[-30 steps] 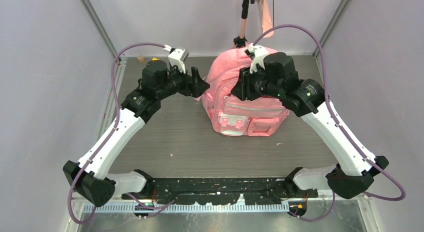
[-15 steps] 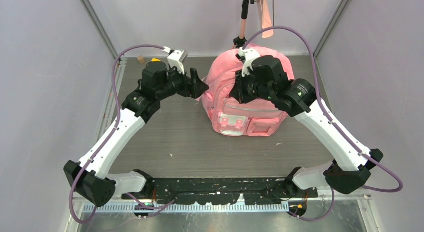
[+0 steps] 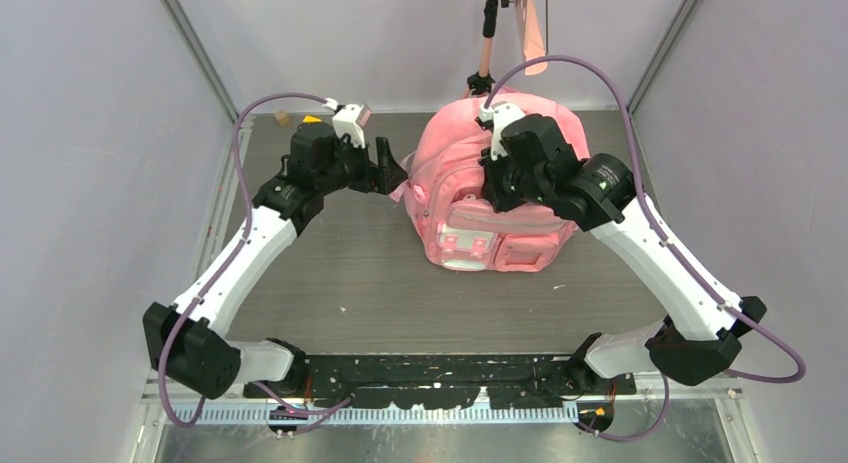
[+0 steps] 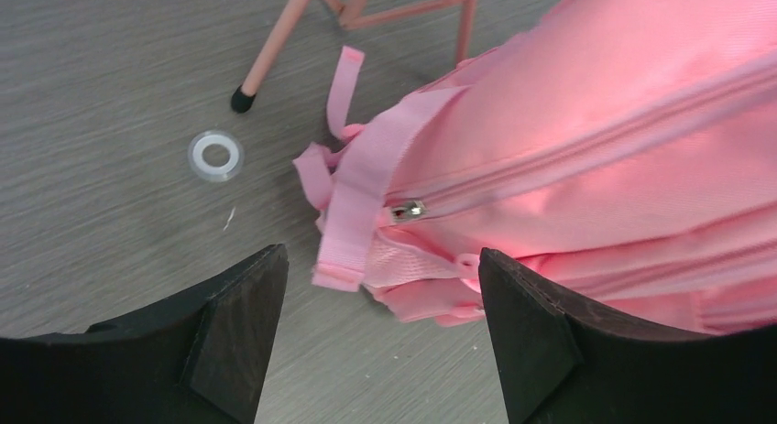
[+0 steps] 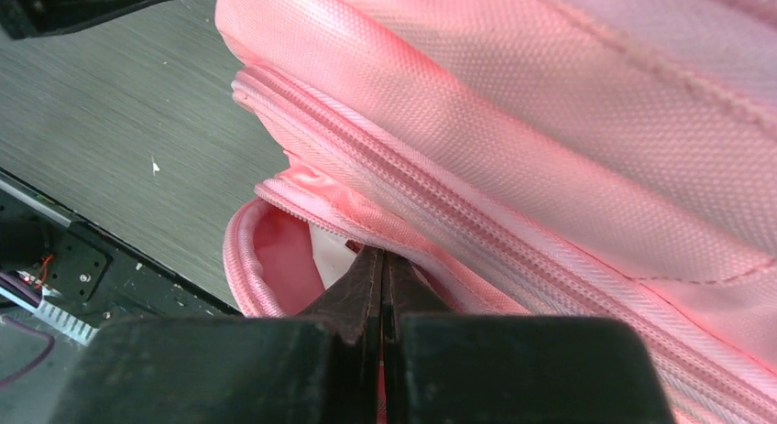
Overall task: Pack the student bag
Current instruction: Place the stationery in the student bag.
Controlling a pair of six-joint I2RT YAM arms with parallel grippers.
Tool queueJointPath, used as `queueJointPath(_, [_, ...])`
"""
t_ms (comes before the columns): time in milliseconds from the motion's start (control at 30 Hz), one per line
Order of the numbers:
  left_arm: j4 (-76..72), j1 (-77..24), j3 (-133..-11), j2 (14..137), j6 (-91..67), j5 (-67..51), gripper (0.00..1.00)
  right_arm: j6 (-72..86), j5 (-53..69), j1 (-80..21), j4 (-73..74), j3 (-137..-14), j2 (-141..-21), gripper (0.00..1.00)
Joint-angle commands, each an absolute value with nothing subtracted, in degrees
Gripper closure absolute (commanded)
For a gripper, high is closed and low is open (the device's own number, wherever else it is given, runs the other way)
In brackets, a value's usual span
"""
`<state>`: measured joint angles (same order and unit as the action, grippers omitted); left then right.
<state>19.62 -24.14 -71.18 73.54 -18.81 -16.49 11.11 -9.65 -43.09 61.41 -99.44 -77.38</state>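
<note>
The student bag (image 3: pixel 492 188) is a large pink backpack standing at the back middle of the table. My left gripper (image 3: pixel 392 173) is open and empty beside the bag's left side. In the left wrist view its fingers (image 4: pixel 380 255) flank a pale pink strap (image 4: pixel 362 195) and a silver zip pull (image 4: pixel 408 208) without touching them. My right gripper (image 3: pixel 490 179) lies on the bag's front. In the right wrist view it (image 5: pixel 382 255) is shut, tips pinched at the zip edge of the open front pocket (image 5: pixel 275 255). Something white shows inside that pocket. The pinched part is hidden.
A clear tape ring (image 4: pixel 216 156) lies on the table left of the bag. A pink stand (image 3: pixel 488 43) rises behind the bag, and its leg (image 4: pixel 275 44) rests near the ring. A small wooden block (image 3: pixel 283 117) sits at the back left corner. Walls close in on both sides.
My right gripper has stayed at about the same spot on the bag's front, still shut. My left gripper has drawn back a little to the left and turned, staying open.
</note>
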Motion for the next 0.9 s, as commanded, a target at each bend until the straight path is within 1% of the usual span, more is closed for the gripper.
queueJointPath(0, [14.1,-21.9,-68.5,75.9,-17.0,-16.2,0.21,9.2,-11.7,-43.1,64.6,-99.6,-78.4,1.0])
queueJointPath(200, [9.1,-20.2,-65.0,85.0,-13.3,-10.6,0.19,9.5,-14.9,-43.1,64.6,-100.9,-79.8,0.99])
queueJointPath(267, [8.7,-19.4,-65.7,89.2,-14.2,-9.0,0.18,9.5,-13.6,-43.1,64.0,-102.7,-79.3,0.93])
queueJointPath(300, [8.7,-19.0,-66.3,91.4,-15.0,-8.5,0.19,9.5,-13.3,-43.1,63.7,-103.2,-79.1,0.84])
queueJointPath(333, [8.3,-18.6,-66.7,93.4,-16.1,-7.6,0.19,9.5,-12.3,-43.1,63.6,-103.6,-79.0,0.78])
queueJointPath(367, [7.7,-18.6,-67.2,95.1,-17.8,-6.5,0.19,9.5,-11.7,-43.2,63.1,-104.4,-78.7,0.64])
queueJointPath(433, [5.6,-18.5,-67.9,98.2,-19.2,-4.6,0.2,9.4,-9.7,-43.1,62.1,-104.8,-78.3,0.52])
queueJointPath(467, [4.9,-18.5,-68.4,99.8,-19.9,-3.4,0.21,9.5,-8.8,-43.1,61.7,-104.8,-78.2,0.5])
queueJointPath(500, [4.3,-18.5,-69.1,101.2,-20.3,-2.5,0.21,9.5,-8.4,-43.1,61.0,-104.9,-78.0,0.43])
queueJointPath(533, [4.0,-18.5,-69.9,102.6,-20.6,-1.6,0.21,9.5,-7.9,-43.2,60.5,-104.9,-77.8,0.4])
queueJointPath(600, [4.4,-18.5,-72.2,105.7,-20.8,-0.6,0.22,9.3,-8.0,-43.2,59.6,-104.9,-77.1,0.29])
queueJointPath(667, [4.5,-18.5,-74.5,108.4,-20.8,0.9,0.23,9.2,-8.6,-43.1,58.4,-104.9,-76.2,0.27])
queueJointPath(867, [3.7,-18.5,-80.0,115.1,-20.3,2.6,0.25,9.1,-12.3,-43.2,52.0,-102.6,-70.8,0.26])
